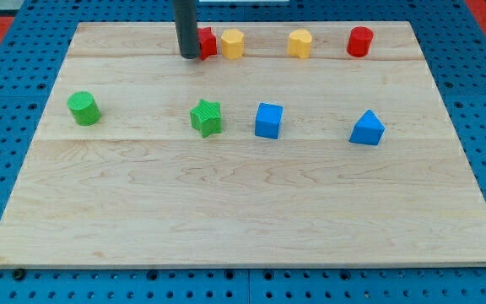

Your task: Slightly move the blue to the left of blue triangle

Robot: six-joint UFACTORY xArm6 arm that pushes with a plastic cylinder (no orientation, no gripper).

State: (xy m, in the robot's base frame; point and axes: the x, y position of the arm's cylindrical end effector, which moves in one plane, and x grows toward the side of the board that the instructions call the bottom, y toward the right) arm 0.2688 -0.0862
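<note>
A blue cube (268, 120) lies near the middle of the wooden board (243, 211). A blue triangle (367, 128) lies to its right, well apart from it. My rod comes down from the view's top, and my tip (190, 56) rests on the board near the top edge, far up and left of the blue cube. The tip touches or nearly touches a red block (207, 42) on its right, which the rod partly hides.
A yellow block (233, 43) sits right of the red block. Another yellow block (299, 43) and a red cylinder (359, 41) lie along the top. A green star (207, 117) sits left of the blue cube. A green cylinder (83, 108) lies far left.
</note>
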